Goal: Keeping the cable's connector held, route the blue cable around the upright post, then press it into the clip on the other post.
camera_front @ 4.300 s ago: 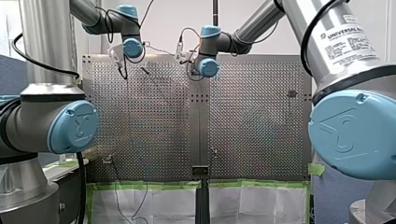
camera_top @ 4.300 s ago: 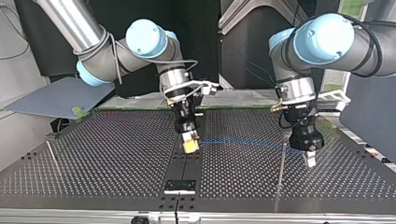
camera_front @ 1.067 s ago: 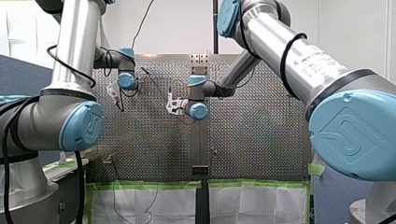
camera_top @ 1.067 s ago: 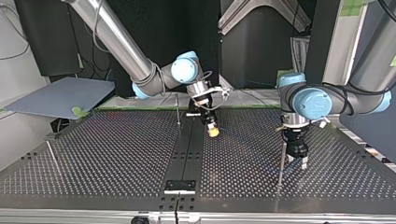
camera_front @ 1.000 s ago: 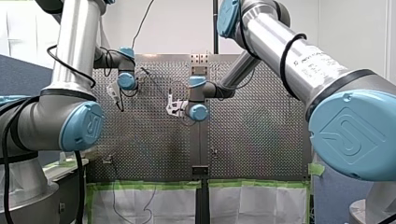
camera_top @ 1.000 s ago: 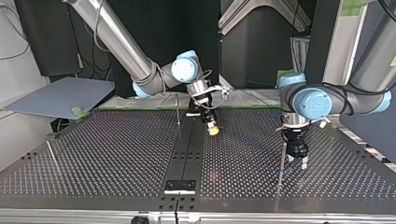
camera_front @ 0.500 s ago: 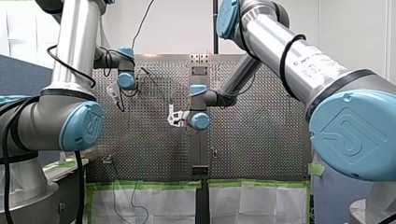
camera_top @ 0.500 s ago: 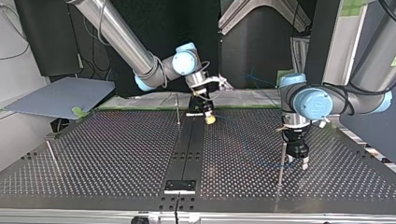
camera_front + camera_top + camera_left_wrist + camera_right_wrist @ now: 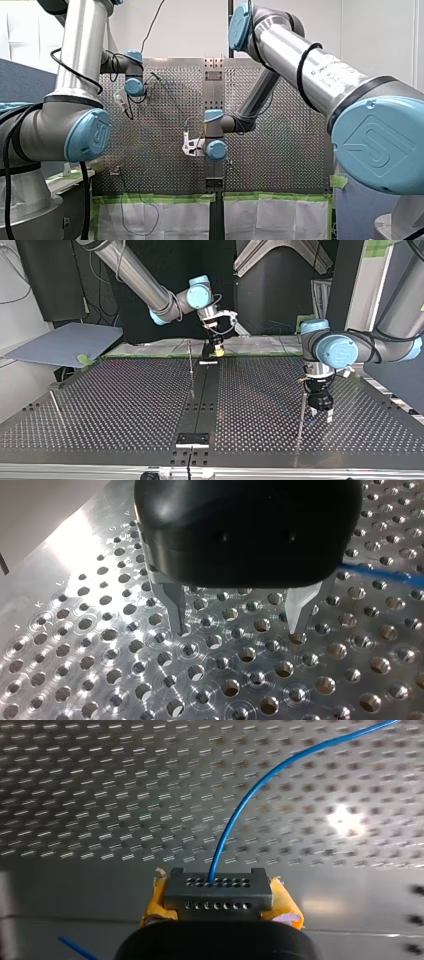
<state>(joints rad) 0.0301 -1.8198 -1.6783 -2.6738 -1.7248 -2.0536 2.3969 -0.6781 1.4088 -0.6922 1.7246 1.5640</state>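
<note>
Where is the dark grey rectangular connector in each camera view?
Front view: cannot make it out.
Top view: at my right hand, too small to see.
Left wrist view: not in it.
Right wrist view: dark grey rectangular connector between yellow pads.
Shared landmark: thin blue cable, in both wrist views.

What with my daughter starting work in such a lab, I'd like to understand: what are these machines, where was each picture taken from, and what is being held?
These are two robot arms at a metal table full of holes. The front view looks out from behind them: my left arm at its left, my right arm at its right. The top view faces them from across the table, so sides swap. Each wrist view looks along one claw. My right claw, with yellow pads, is shut on a dark connector, from which the blue cable runs. My left claw is open and empty over the table, beside a thin upright post.
</note>
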